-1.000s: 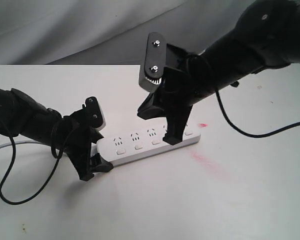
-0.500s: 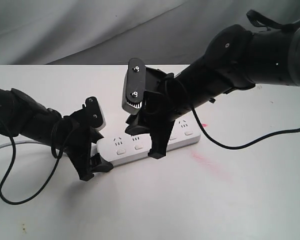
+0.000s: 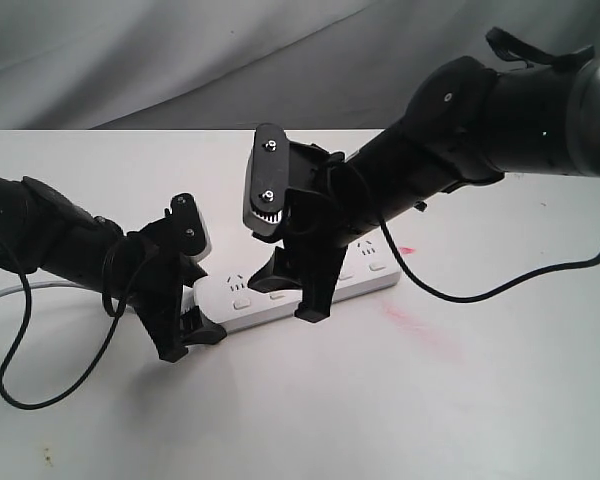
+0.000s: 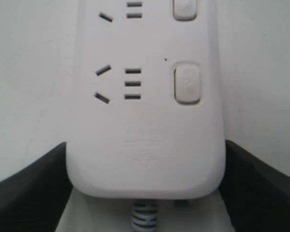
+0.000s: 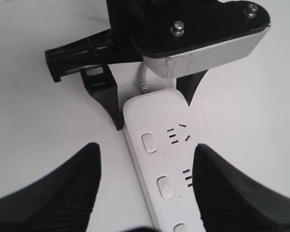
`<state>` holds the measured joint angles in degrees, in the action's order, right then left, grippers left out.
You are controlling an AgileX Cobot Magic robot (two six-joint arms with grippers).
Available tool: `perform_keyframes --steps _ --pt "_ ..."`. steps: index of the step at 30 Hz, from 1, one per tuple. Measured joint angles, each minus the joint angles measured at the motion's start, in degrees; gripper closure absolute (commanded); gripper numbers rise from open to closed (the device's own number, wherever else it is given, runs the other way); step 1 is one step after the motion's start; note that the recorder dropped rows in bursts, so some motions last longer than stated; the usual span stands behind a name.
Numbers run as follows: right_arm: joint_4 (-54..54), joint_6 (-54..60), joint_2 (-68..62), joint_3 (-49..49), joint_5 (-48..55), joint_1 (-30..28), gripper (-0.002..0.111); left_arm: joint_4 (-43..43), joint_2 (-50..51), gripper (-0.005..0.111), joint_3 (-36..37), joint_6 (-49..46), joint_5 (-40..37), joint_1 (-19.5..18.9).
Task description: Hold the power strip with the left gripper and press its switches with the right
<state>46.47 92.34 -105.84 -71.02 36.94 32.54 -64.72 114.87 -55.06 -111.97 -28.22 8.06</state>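
The white power strip [image 3: 355, 275] lies slanted on the table, its row of switches [image 3: 242, 302] along the near side. My left gripper [image 3: 198, 300] is shut on the strip's cord end; in the left wrist view both black jaws press the sides of the power strip [image 4: 145, 145], beside the end switch [image 4: 187, 83] and above the grey cord [image 4: 144, 218]. My right gripper [image 3: 290, 293] hangs open over the left half of the strip. In the right wrist view its fingers [image 5: 53, 193] straddle the power strip [image 5: 154, 116], with a switch [image 5: 165, 187] between them.
A pink-red smear [image 3: 412, 322] marks the table right of the strip. A thin black cable loop [image 3: 10, 385] trails from the left arm, and another cable [image 3: 480, 268] runs from the right arm. A grey cloth backdrop [image 3: 180, 50] stands behind the table's far edge.
My right gripper has moved left along the strip, from over its right half to over the switches near the left end, and sits slightly lower. The left gripper and strip have not moved.
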Motion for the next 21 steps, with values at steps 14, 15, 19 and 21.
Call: perform_keyframes --steps 14,15,19,21 --pt "0.69 11.41 -3.27 0.00 -5.26 0.00 0.055 0.00 0.00 0.039 0.00 0.00 0.00 0.00" --pt "1.44 14.12 -3.63 0.00 -5.37 0.00 0.055 0.00 0.00 0.039 0.00 0.00 0.00 0.00" --pt "2.88 21.47 -7.36 -0.69 -5.00 0.00 0.055 0.00 0.00 0.039 0.00 0.00 0.00 0.00" --pt "3.23 21.62 -8.85 -3.41 -3.60 0.00 0.055 0.00 0.00 0.039 0.00 0.00 0.00 0.00"
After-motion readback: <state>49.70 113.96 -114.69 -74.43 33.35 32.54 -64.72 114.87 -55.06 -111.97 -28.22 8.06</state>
